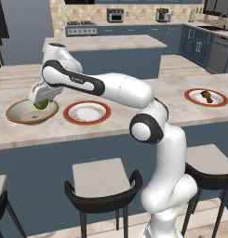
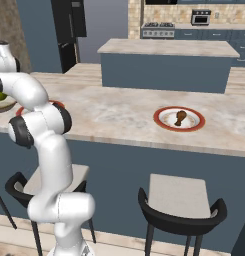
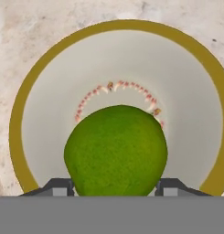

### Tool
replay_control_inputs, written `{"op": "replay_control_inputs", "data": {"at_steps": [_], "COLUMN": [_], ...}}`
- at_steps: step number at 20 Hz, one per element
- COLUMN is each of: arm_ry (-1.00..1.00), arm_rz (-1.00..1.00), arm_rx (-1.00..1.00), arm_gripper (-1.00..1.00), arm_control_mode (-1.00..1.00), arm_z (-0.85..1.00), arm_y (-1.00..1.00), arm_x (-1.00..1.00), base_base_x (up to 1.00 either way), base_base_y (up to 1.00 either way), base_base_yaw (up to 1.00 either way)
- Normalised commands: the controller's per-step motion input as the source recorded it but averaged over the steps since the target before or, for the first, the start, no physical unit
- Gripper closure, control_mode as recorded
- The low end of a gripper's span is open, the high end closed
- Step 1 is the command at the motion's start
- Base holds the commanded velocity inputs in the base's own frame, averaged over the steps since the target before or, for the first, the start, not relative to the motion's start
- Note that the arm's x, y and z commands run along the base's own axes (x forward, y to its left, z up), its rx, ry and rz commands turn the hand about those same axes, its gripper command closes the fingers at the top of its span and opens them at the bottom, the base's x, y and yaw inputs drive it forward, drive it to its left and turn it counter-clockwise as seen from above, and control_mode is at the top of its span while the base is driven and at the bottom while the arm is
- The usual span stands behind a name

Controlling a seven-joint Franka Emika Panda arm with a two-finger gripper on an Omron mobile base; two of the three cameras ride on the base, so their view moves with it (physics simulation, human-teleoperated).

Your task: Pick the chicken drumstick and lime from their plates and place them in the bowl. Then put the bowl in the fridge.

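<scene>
My gripper (image 1: 41, 103) is shut on the green lime (image 1: 40, 105), holding it just above the tan bowl (image 1: 15, 118) at the counter's left end. In the hand view the lime (image 3: 115, 151) sits between the two fingertips (image 3: 58, 186), with the bowl's brown rim (image 3: 22, 119) circling behind it. Right of the bowl lies an empty red-rimmed plate (image 1: 69, 113). The brown chicken drumstick (image 1: 206, 96) rests on the other plate (image 1: 217, 103) at the counter's right end. It also appears as the drumstick (image 2: 180, 117) on its plate (image 2: 159, 120). The tall dark fridge (image 2: 69, 30) stands at the back.
Stools (image 1: 101, 179) stand along the near side of the counter. A kitchen island (image 1: 106, 44) lies behind it, with blue cabinets (image 1: 199, 46) and a stove along the far walls.
</scene>
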Motion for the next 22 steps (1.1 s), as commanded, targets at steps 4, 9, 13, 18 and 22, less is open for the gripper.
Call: {"op": "replay_control_inputs", "data": {"at_steps": [4,9,13,18,22], "arm_ry": [0.00,0.00,0.00,0.00,0.00], "arm_rz": [0.05,0.03,0.00,0.00,0.00], "arm_rx": [0.00,0.00,-0.02,0.00,0.00], "arm_gripper": [1.00,1.00,1.00,1.00,1.00], "arm_control_mode": [-1.00,-1.00,-1.00,-1.00,-1.00], "arm_z": [-0.14,-0.17,-0.22,-0.19,-0.09], "arm_y": [0.18,0.06,0.00,0.00,0.00], "arm_x": [0.02,0.00,0.00,0.00,0.00], "base_base_x": [0.00,0.00,0.00,0.00,0.00], "base_base_y": [0.00,0.00,0.00,0.00,0.00], "base_base_yaw": [0.00,0.00,0.00,0.00,0.00]}}
